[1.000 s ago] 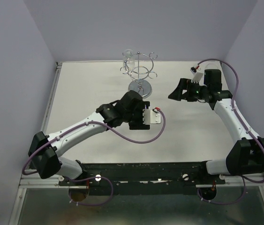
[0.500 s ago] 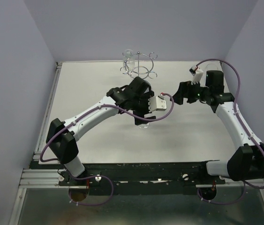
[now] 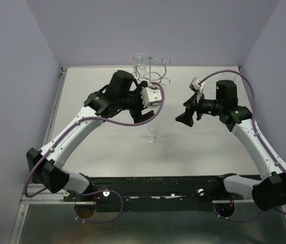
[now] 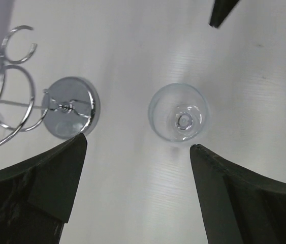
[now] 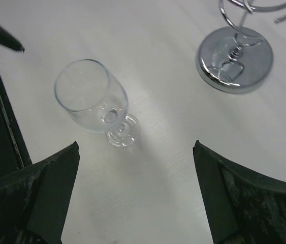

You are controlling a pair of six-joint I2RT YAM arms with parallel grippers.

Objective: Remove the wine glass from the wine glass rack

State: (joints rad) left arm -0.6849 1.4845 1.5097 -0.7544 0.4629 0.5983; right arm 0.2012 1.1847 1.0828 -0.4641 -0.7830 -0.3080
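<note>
wine glass (image 5: 89, 96) stands upright on table (image 5: 163, 152) near rack (image 5: 235, 58).

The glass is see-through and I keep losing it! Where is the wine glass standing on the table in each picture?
Top external: wine glass near the middle of the table, closer to the arms than the wine glass rack.
Left wrist: wine glass just right of centre, seen from above.
Right wrist: wine glass left of centre.
Shared landmark: the wine glass rack, at left in the left wrist view and top right in the right wrist view.
</note>
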